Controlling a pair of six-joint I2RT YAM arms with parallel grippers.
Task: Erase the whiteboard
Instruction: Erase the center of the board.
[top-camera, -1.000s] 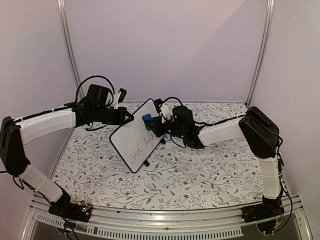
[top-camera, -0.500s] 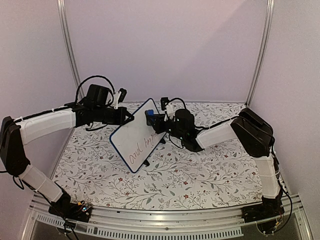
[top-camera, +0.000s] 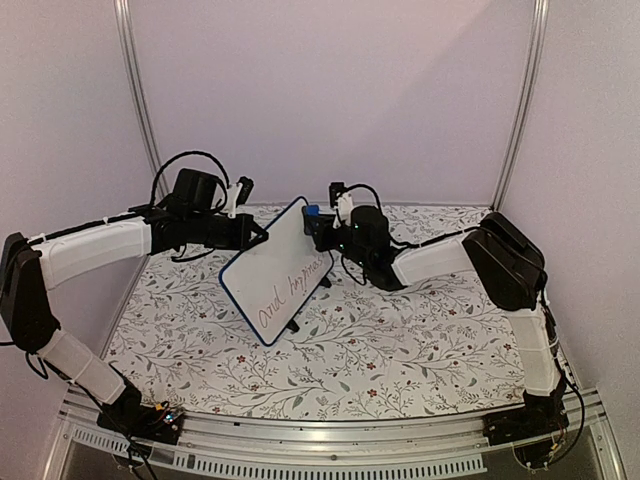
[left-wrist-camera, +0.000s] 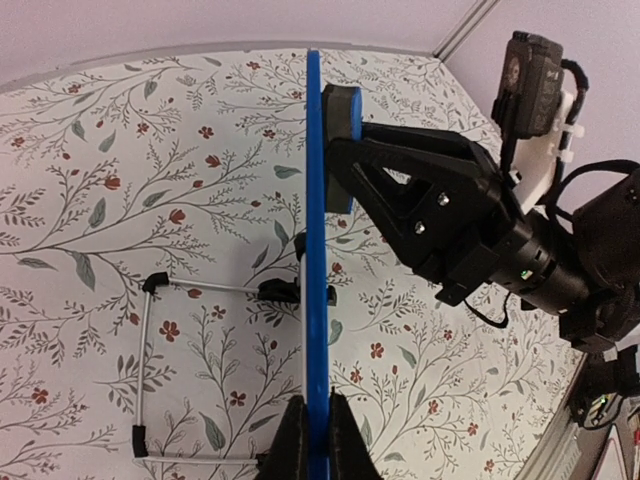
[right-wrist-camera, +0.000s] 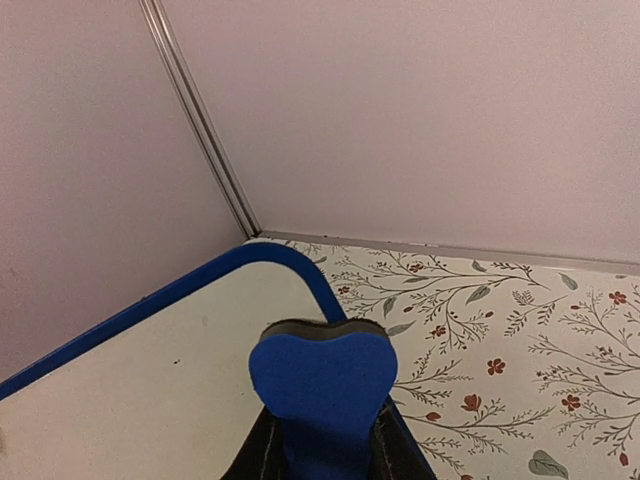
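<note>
The whiteboard (top-camera: 262, 268) stands tilted on its black feet, with dark handwriting (top-camera: 287, 293) along its lower part. My left gripper (top-camera: 256, 236) is shut on the board's left edge; in the left wrist view the board shows edge-on as a blue strip (left-wrist-camera: 314, 250) pinched in that gripper (left-wrist-camera: 316, 447). My right gripper (top-camera: 322, 226) is shut on a blue eraser block (top-camera: 311, 212), which rests against the board's far top corner. The right wrist view has the eraser (right-wrist-camera: 322, 380) over the white surface (right-wrist-camera: 140, 390), near the rounded blue rim, held in the gripper (right-wrist-camera: 322, 445).
A thin wire stand with black tips (left-wrist-camera: 146, 365) sits on the floral tablecloth (top-camera: 400, 340) behind the board. The right arm's black body (left-wrist-camera: 450, 225) is close to the board's writing side. Pale walls and metal posts (top-camera: 136, 100) enclose the table.
My right gripper has slid the eraser up the board to its far top corner, uncovering more of the handwriting. The left gripper and the board have stayed put.
</note>
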